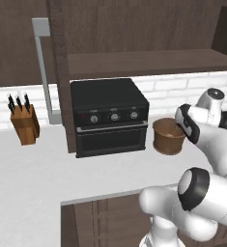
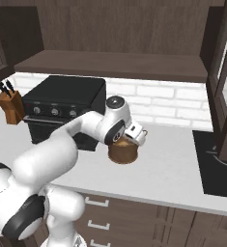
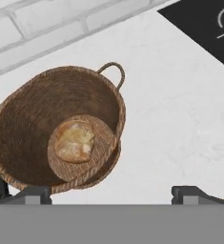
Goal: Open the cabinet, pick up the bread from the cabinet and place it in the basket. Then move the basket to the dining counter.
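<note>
Small golden-brown bread loaf (image 3: pixel 74 141) already inside round brown woven basket (image 3: pixel 32 119) on white worktop. Gripper (image 3: pixel 111 191) above, fingers wide, empty. Next: grasp basket rim, carry toward dining counter.

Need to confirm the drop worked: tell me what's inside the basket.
The hand view looks into the basket: the bread lies on its woven floor, nothing else with it. From the base views the arm and rim hide the inside.
</note>
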{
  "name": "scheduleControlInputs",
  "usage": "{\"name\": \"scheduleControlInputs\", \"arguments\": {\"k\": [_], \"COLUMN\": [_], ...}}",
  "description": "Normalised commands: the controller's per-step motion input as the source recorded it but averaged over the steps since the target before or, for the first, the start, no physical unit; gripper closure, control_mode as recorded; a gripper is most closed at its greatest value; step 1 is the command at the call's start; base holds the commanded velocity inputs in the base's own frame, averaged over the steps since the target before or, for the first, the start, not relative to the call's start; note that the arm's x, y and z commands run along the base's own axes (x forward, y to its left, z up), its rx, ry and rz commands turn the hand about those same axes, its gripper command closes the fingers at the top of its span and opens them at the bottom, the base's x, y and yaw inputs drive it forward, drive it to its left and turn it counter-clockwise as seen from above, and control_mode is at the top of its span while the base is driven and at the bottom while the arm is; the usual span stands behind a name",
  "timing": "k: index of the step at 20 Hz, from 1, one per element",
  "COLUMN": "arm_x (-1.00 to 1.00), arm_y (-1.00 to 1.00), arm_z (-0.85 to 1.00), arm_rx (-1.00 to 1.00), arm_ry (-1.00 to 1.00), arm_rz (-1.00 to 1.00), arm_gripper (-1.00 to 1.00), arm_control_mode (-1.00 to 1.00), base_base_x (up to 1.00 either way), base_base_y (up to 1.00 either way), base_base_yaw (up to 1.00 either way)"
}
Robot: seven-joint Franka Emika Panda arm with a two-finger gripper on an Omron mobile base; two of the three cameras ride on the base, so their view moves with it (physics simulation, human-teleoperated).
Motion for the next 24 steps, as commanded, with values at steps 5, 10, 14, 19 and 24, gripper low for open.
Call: {"name": "scheduleControlInputs", "arguments": {"k": [5,10,14,19,24], "arm_x": [-0.17,0.61,0.33,0.03,0.10], "arm_y": [0.16,0.35,0.02,-0.03,-0.06], "arm_z": [-0.48,-0.03,0.00,-0.14,-0.32], "arm_rx": [0.00,0.03,0.09,0.11,0.11], "arm_ry": [-0.05,-0.02,0.01,0.04,0.02], "arm_rz": [-0.25,-0.21,-0.14,-0.10,-0.08], "arm_gripper": [-1.00,-1.00,-1.00,-1.00,-1.00], "arm_control_mode": [-1.00,-1.00,-1.00,-1.00,-1.00], "base_base_x": [0.00,0.00,0.00,0.00,0.00], "base_base_y": [0.00,0.00,0.00,0.00,0.00], "base_base_yaw": [0.00,0.00,0.00,0.00,0.00]}}
